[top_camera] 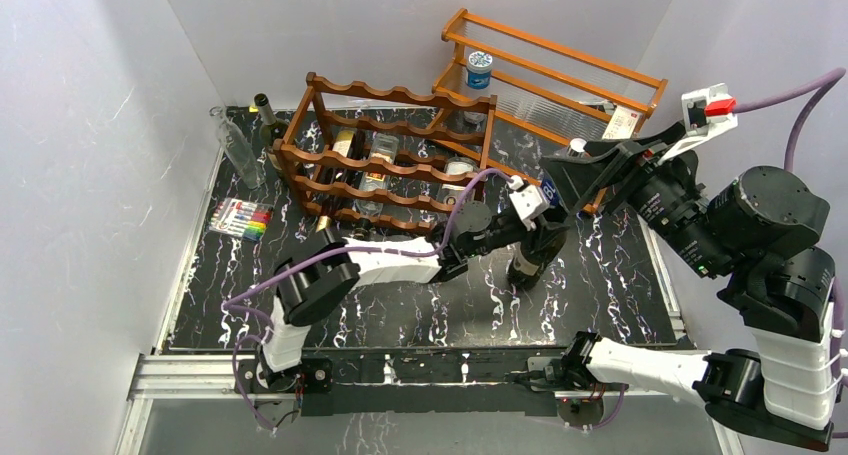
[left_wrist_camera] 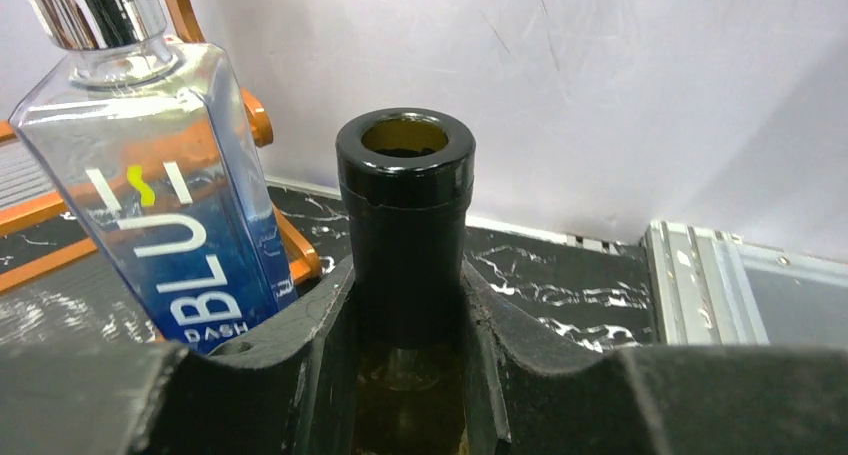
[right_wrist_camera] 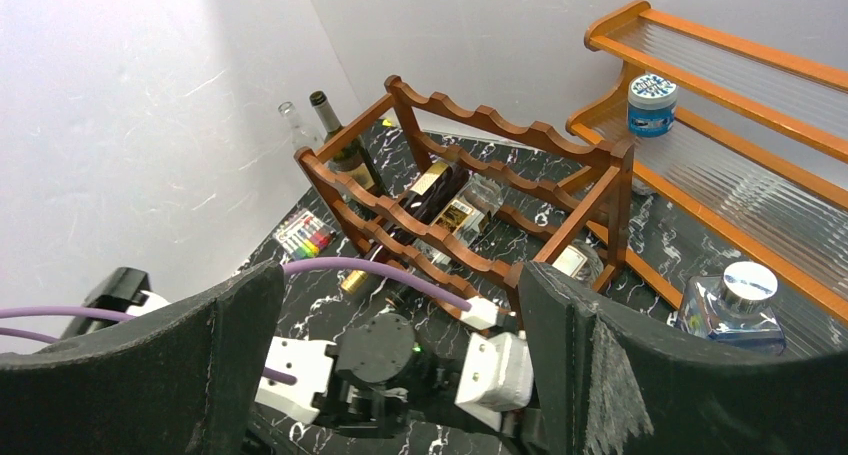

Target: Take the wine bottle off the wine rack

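- Black foil wraps the neck of the wine bottle (left_wrist_camera: 405, 225), ending in a thick lip around an open, uncorked mouth. Below the foil the glass shows a murky olive-amber.
- The bottle is out of the wine rack (top_camera: 398, 96). In the top view it stands upright over the black marbled table (top_camera: 600, 285), near the rack's right end. I cannot tell whether its base touches the table.
- The left gripper (left_wrist_camera: 408, 325) is clamped on the neck just under the foil collar, with one dark finger pressed to each side.
- The right gripper (right_wrist_camera: 400, 280) hangs high above the table with its jaws spread wide and nothing between them.
- The rack is dark reddish-brown with wavy rails, and several bottles lie in its slots.
- A clear square bottle (left_wrist_camera: 170, 235) with a blue tint and a silver cap stands just beside the held neck, in front of the orange wooden shelf (top_camera: 560, 50).
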